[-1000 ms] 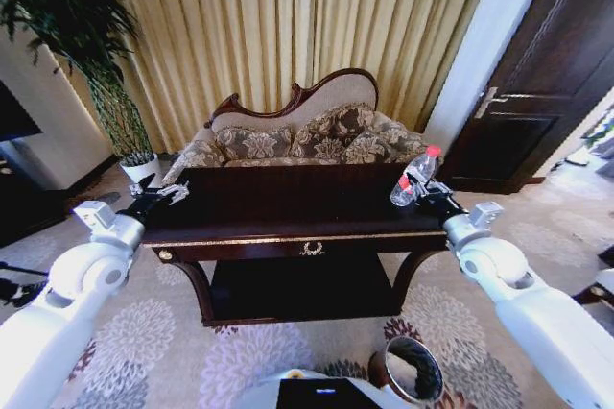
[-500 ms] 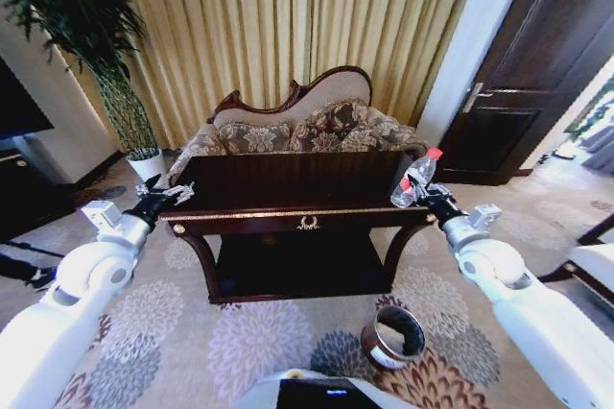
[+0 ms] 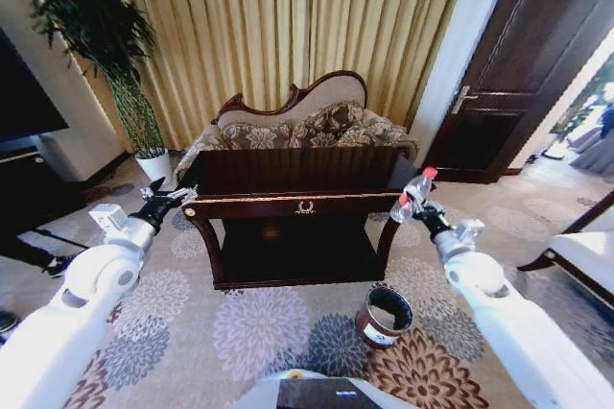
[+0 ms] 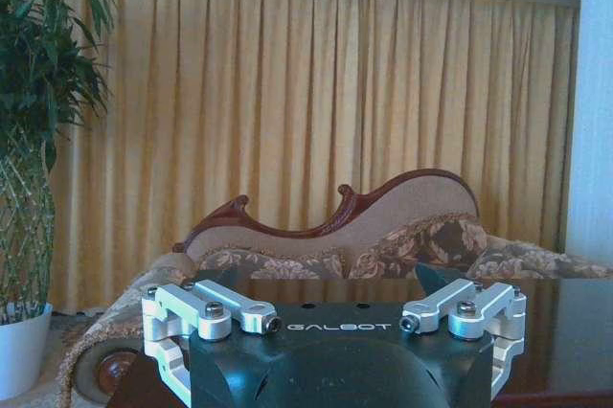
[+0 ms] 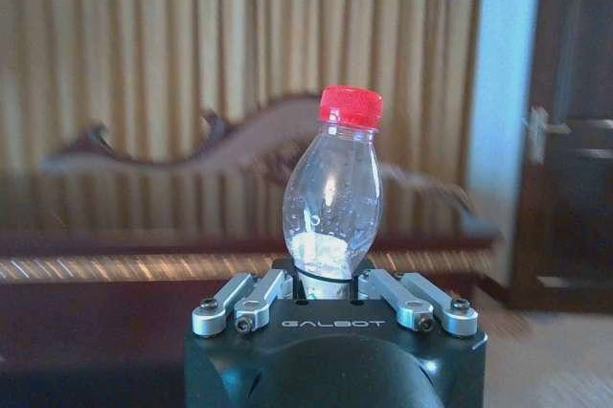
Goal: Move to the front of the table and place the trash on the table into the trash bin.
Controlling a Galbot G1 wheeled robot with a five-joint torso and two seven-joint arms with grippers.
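Note:
My right gripper (image 3: pixel 420 209) is shut on the middle of a clear plastic bottle (image 3: pixel 413 192) with a red cap, holding it upright (image 5: pixel 332 199) in the air by the table's front right corner. The dark glossy table (image 3: pixel 288 171) with gold trim stands ahead, and I can make out no litter on its top. On the carpet in front of the table's right leg stands the reddish-brown trash bin (image 3: pixel 384 315), lower than the held bottle and nearer to me. My left gripper (image 3: pixel 171 200) hangs off the table's front left corner, open and empty, its own silver fingers showing at its tip.
A floral carved-back sofa (image 3: pixel 297 126) stands right behind the table, before gold curtains. At the back left are a white plant pot (image 3: pixel 153 165) and a dark cabinet (image 3: pixel 29 198); a dark door (image 3: pixel 499 92) is at the right. Patterned carpet lies between me and the table.
The whole picture has shifted: the camera has backed away from the table, so the table looks smaller and the bin shows fully. The left arm keeps its pose and the right gripper has moved lower, the bottle still held.

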